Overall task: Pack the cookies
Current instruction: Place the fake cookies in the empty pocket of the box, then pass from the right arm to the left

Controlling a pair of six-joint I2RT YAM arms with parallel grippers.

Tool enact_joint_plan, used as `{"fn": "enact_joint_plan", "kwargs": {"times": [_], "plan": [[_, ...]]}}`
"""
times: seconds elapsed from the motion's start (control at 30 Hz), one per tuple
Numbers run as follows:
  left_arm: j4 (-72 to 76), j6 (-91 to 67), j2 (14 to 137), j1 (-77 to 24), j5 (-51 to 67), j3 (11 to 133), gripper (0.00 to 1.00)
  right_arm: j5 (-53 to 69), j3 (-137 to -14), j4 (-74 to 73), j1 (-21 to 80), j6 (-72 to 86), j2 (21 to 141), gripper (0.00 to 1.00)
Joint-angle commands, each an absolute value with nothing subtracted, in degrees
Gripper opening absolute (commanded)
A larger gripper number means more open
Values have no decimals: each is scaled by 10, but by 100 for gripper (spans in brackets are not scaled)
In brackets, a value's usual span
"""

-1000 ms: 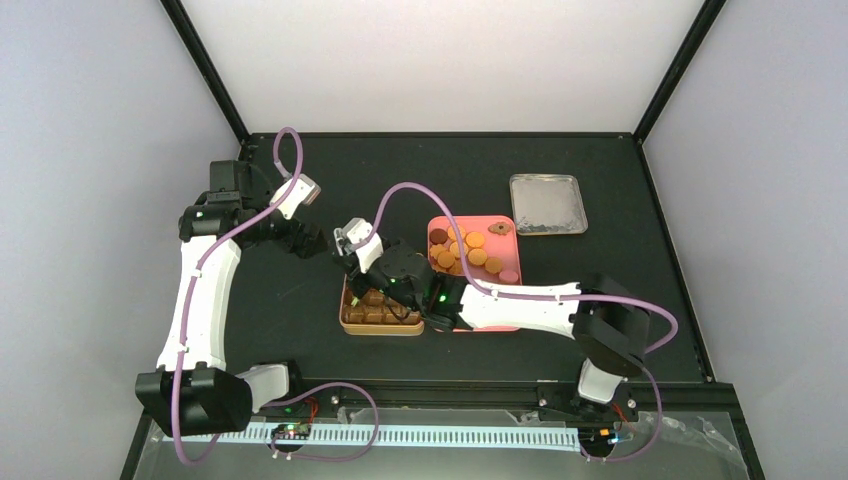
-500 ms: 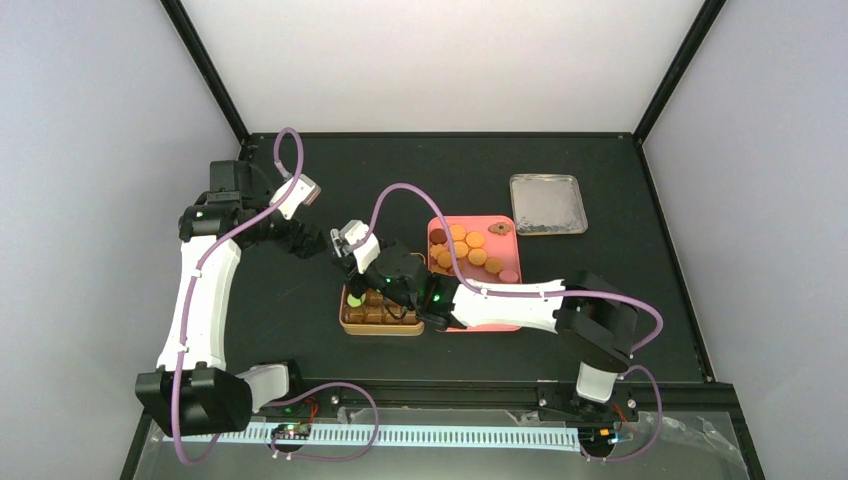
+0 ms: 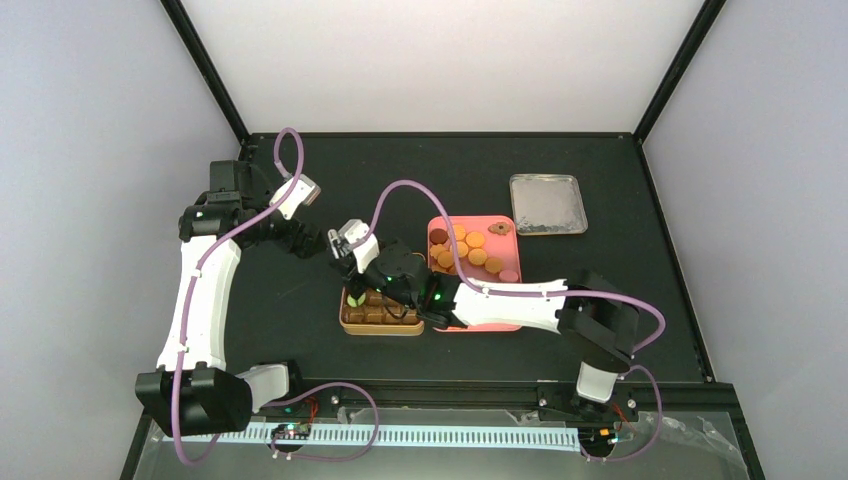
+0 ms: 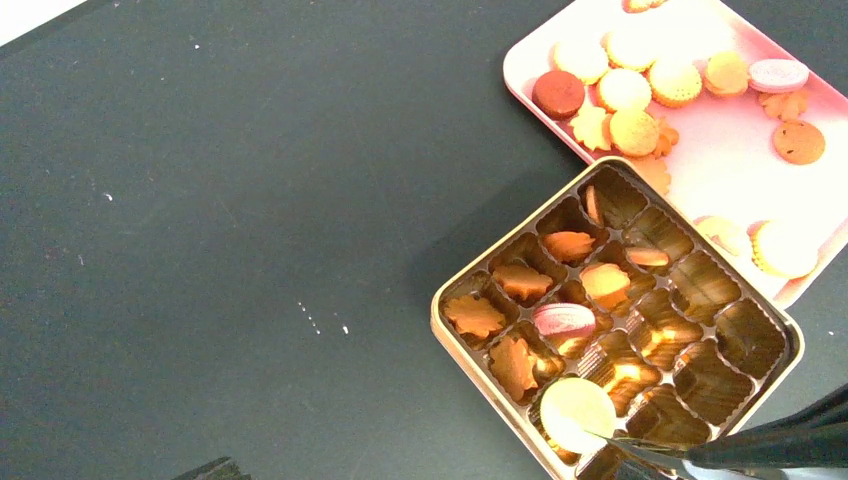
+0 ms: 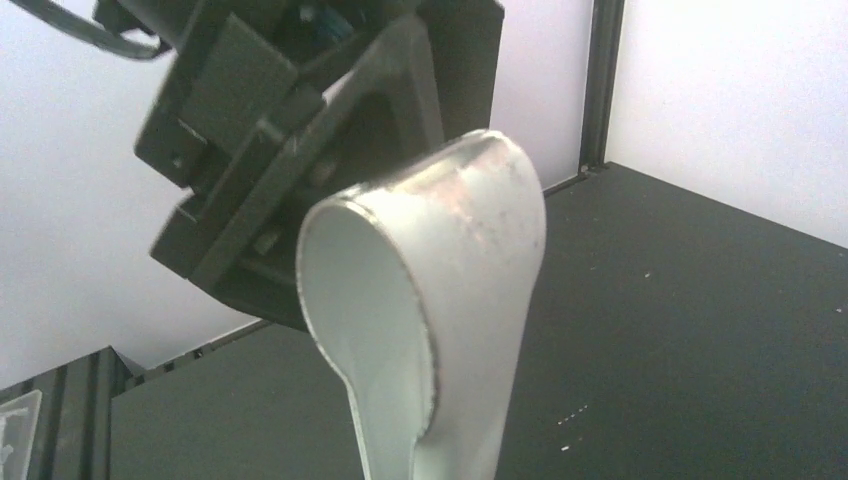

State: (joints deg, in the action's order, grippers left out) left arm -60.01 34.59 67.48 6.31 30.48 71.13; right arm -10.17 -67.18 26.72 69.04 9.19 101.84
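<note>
At tin (image 4: 748, 338) edge, tongs (image 4: 780, 447) seemingly pinch pale cookie (image 4: 577, 403), open table (image 4: 200, 200) leftward.

Part-filled tin (image 4: 438, 305) beside pink tray (image 4: 720, 170) (tongs (image 4: 770, 447) on pale cookie (image 4: 577, 408))

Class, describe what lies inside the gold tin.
Orange leaf-shaped cookies, one pink cookie, a pale round cookie at the tongs' tips; several compartments empty. The tongs hide one corner.

cookies (image 4: 563, 319) in tin (image 4: 748, 338): 9 vis., 4 leaf-shaped, 1 pink, 1 pale round, rest orange
cookies on pink tray (image 4: 735, 180): approx. 16 vis.; tray cut off by frame edge
tin: 1
pink tray: 1
metal tray (image 3: 547, 204): 1
tongs (image 5: 480, 260): 1 pr
arms (image 3: 200, 300): 2
</note>
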Motion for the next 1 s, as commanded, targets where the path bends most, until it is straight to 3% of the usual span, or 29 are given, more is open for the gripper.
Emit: {"fn": "enact_joint_plan", "kwargs": {"times": [0.0, 0.23, 0.43, 0.73, 0.97], "plan": [[-612, 357, 664, 68, 299, 722, 98, -93, -666, 312, 681, 115, 966, 10], [-618, 377, 662, 68, 315, 700, 99, -113, -589, 330, 659, 136, 908, 11], [-599, 425, 632, 43, 346, 571, 99, -185, -495, 311, 652, 129, 805, 12], [-487, 374, 598, -85, 232, 448, 99, -248, -401, 268, 640, 136, 698, 12], [-425, 320, 658, -118, 181, 452, 98, -274, -369, 244, 640, 139, 639, 12]]}}
